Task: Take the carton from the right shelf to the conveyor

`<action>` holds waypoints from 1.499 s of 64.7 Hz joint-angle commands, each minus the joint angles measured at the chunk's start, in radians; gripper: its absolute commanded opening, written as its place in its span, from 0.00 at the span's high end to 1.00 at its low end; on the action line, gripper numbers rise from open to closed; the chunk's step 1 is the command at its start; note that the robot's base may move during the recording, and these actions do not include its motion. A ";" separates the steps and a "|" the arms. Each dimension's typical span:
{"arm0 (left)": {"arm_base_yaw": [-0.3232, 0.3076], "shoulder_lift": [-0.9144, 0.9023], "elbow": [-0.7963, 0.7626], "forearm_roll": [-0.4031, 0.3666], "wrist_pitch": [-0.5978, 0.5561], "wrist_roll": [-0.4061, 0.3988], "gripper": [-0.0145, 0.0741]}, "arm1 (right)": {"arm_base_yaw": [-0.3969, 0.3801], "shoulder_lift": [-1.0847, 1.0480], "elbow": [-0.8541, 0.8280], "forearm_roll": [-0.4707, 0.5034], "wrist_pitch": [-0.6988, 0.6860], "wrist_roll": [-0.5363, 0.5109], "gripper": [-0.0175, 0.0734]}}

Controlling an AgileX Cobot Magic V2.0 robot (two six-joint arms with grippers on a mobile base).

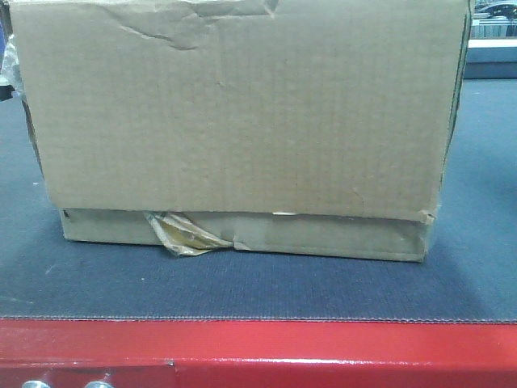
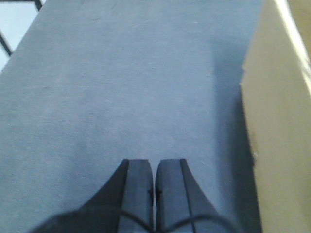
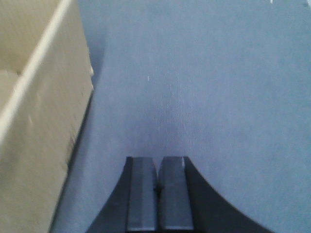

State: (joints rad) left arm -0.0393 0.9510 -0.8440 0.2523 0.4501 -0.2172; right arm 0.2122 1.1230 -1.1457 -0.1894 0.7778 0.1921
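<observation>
Red-framed grey conveyor [image 1: 485, 242] bearing one brown carton [image 1: 242, 113], flat.

No text, label, brand, number or sign can be read in any view. The carton [image 1: 242, 121] shows plain brown corrugated faces with no print, and the tape [image 1: 184, 233] at its lower seam is unmarked. The conveyor [image 1: 258, 283] belt and its red frame [image 1: 323, 347] carry no lettering. Shapes beyond the conveyor's far right corner are too blurred to read.

A warehouse-like packing line: red-framed conveyor [image 1: 258, 343] carrying a carton [image 1: 242, 121]
</observation>
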 commanded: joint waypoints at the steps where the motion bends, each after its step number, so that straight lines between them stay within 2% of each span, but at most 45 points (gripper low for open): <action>1: 0.005 -0.109 0.141 -0.015 -0.140 0.003 0.82 | -0.007 -0.087 0.126 -0.010 -0.128 -0.002 0.88; 12: 0.005 -0.307 0.353 -0.015 -0.264 0.003 0.82 | -0.007 -0.262 0.383 -0.010 -0.302 -0.002 0.88; 26: 0.005 -0.545 0.489 -0.015 -0.276 0.003 0.82 | -0.007 -0.509 0.602 -0.010 -0.448 -0.002 0.88; 37: 0.005 -0.702 0.514 -0.015 -0.270 0.003 0.82 | -0.007 -0.760 0.705 -0.010 -0.465 -0.002 0.88; 55: 0.005 -0.823 0.514 -0.015 -0.257 0.003 0.82 | -0.007 -1.015 0.729 -0.010 -0.446 -0.002 0.88; 97: 0.005 -0.828 0.514 -0.015 -0.257 0.003 0.82 | -0.007 -1.019 0.729 -0.010 -0.448 -0.002 0.88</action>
State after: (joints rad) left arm -0.0377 0.1261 -0.3287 0.2438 0.2043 -0.2135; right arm 0.2122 0.1095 -0.4187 -0.1917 0.3473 0.1921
